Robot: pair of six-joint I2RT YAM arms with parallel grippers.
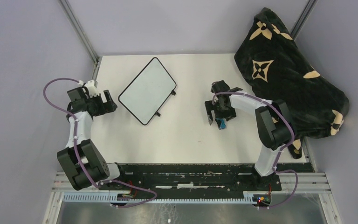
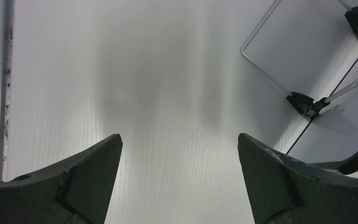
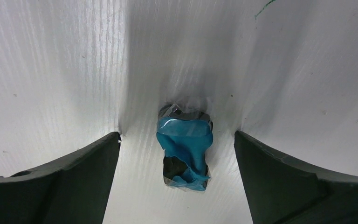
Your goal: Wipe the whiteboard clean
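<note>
The whiteboard (image 1: 148, 91) lies tilted on the table's left half, its white face blank inside a thin black frame. In the left wrist view two of its black feet (image 2: 303, 102) show at the right. My left gripper (image 1: 107, 102) (image 2: 179, 137) hovers just left of the board, open, with only bare table between its fingers. A small blue-and-black eraser block (image 1: 221, 124) (image 3: 184, 149) in torn clear wrap rests on the table. My right gripper (image 1: 216, 119) (image 3: 177, 135) stands open over it, a finger on each side, neither touching it.
A large black cloth with beige flower shapes (image 1: 289, 79) is heaped at the right rear, spilling over the table's right edge behind the right arm. Grey walls close in the table (image 1: 191, 135) on three sides. A small green mark (image 3: 263, 7) is on the tabletop.
</note>
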